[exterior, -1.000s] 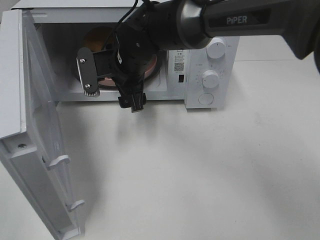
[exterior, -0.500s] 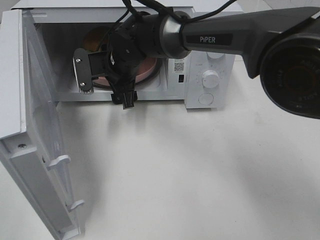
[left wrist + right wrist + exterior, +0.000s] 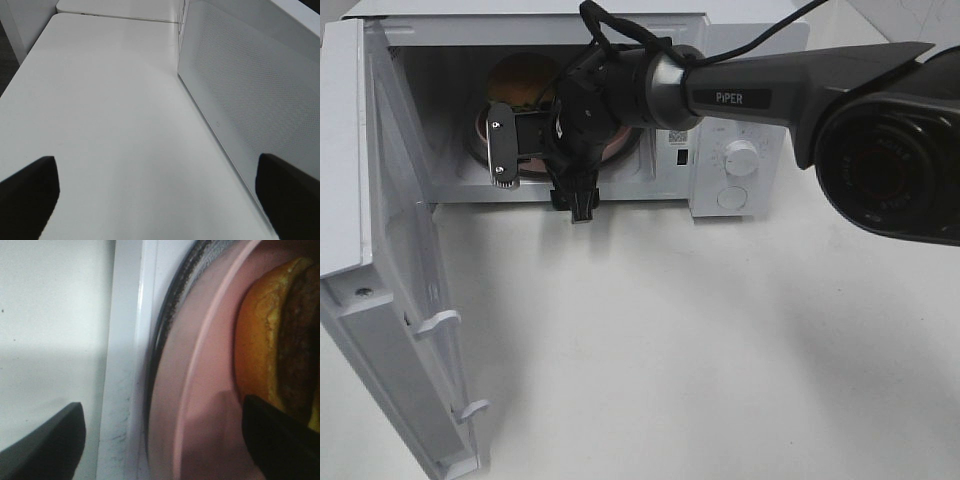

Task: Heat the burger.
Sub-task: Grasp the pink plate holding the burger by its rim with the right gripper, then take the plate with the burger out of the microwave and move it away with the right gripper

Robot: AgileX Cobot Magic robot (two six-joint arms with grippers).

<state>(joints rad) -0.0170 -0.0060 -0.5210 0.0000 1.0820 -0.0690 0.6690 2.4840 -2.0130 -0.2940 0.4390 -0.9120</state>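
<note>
White tabletop (image 3: 720, 350) carries a white microwave (image 3: 740, 110) with its door (image 3: 390, 300) swung wide. Right gripper (image 3: 525, 140) is reached into the cavity mouth, jaws spread, nothing seen pinched. Left gripper (image 3: 150, 190) is parked beside the microwave's outer wall, fingers wide apart, empty. Pink plate (image 3: 200, 405) is seated inside the cavity; the burger (image 3: 280, 335) is set on it. Burger is judged light, soft and stacked, so layers are easily squashed or slid; the stiff plate rim is judged the better hold.

Black "PiPER"-marked arm (image 3: 740, 95), looped cables
</note>
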